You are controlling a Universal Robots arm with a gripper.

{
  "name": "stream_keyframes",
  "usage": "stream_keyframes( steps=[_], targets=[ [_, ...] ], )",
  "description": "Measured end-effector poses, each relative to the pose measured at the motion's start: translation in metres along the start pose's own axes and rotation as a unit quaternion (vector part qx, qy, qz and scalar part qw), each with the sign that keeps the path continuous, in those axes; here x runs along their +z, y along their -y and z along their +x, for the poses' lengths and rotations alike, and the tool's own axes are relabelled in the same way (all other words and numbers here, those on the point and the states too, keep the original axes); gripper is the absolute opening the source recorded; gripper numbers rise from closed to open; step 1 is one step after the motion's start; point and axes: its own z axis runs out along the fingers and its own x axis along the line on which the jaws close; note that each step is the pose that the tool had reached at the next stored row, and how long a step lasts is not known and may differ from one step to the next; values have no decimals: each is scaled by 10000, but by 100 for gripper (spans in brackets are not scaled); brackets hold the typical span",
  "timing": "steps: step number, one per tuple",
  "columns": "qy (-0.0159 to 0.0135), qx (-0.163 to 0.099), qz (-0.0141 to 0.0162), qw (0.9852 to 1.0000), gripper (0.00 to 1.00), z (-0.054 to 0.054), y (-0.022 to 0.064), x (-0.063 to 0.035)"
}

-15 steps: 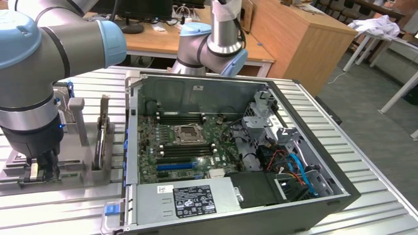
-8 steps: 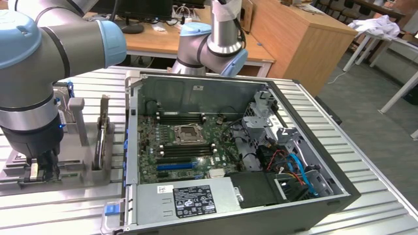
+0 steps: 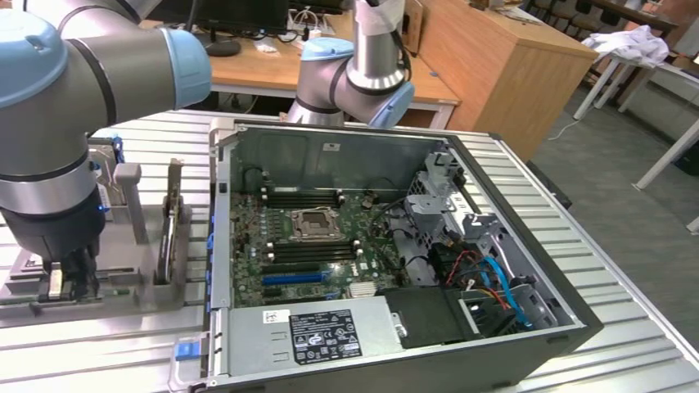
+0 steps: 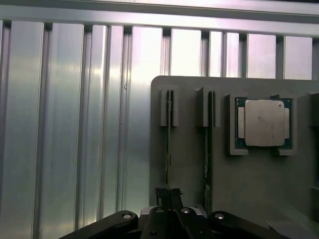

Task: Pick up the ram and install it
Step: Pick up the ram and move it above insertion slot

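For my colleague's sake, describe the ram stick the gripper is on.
At the exterior view's left, beside the open computer case, sits a grey holder. It holds two sticks: the ram is the one in the shut gripper, farther from the processor than the other stick.

Bright even light, glare streaks along the ribbed metal table [image 4: 65, 124]

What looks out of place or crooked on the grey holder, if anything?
Nothing stands out. The ram and the second stick stand straight in their slots of the grey holder, the processor sits square in its pocket, and the fingers are closed on the ram.
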Motion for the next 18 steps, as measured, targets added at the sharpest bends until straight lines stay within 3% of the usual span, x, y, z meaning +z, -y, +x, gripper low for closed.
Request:
stream_keyframes(
  steps=[4, 7, 18],
  targets=[
    [0, 0, 0, 10000, 11, -3, -2, -78],
    [0, 0, 0, 10000, 11, -8, -7, -226],
    [0, 0, 0, 10000, 11, -22, -21, -618]
  ],
)
